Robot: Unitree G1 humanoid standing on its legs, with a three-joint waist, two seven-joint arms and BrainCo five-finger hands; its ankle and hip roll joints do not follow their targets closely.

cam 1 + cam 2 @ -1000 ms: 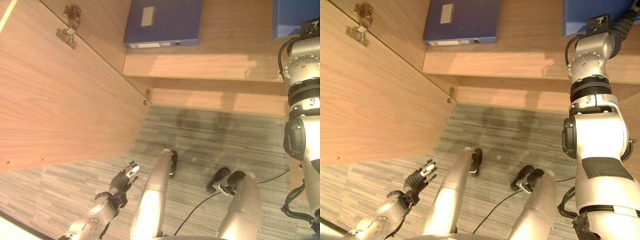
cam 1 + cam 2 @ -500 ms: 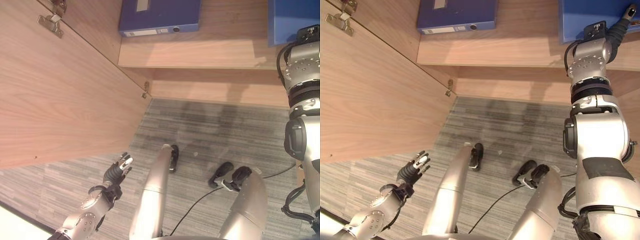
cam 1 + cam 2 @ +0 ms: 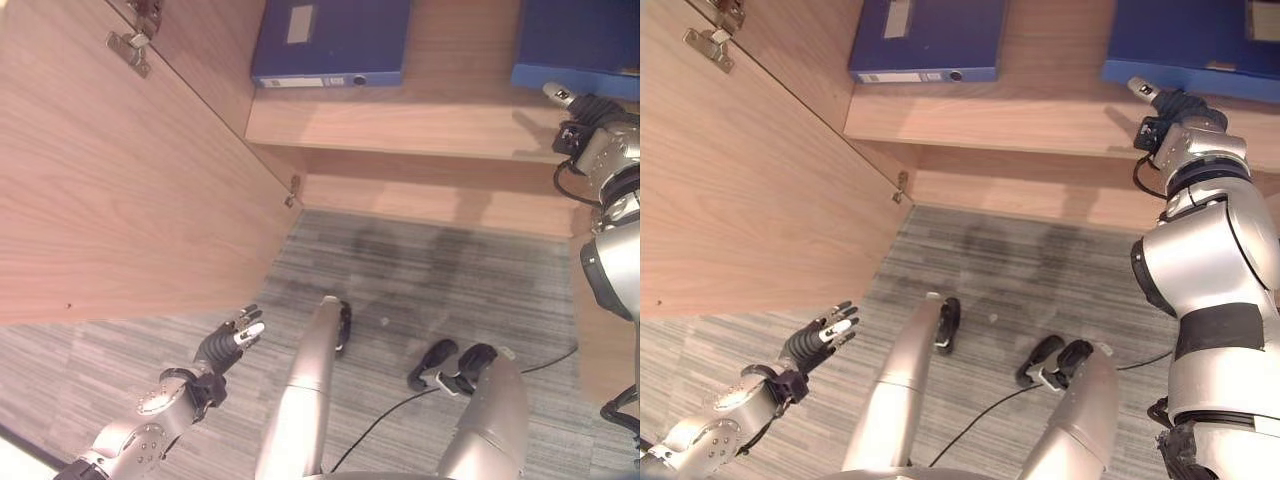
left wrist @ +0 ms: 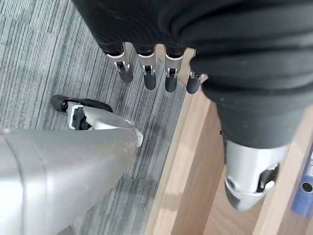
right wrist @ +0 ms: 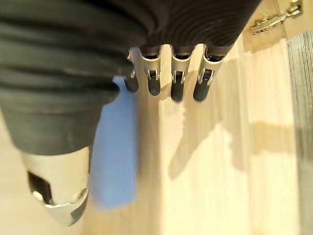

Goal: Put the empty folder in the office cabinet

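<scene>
both robot hands (image 3: 228, 345) (image 3: 1170, 105) open, empty

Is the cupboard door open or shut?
Open. The door swings out left, so the shelf and blue folders show.

Two dark blue folders: one (image 3: 330, 40) with a pale label and white spine strip, another (image 3: 1200, 40) also with a label. Cabinet door (image 3: 110, 200) and shelf (image 3: 400, 125) light wood grain. Carpet (image 3: 440, 270) grey, fine stripes. Hinge (image 3: 130, 48) metallic.
</scene>
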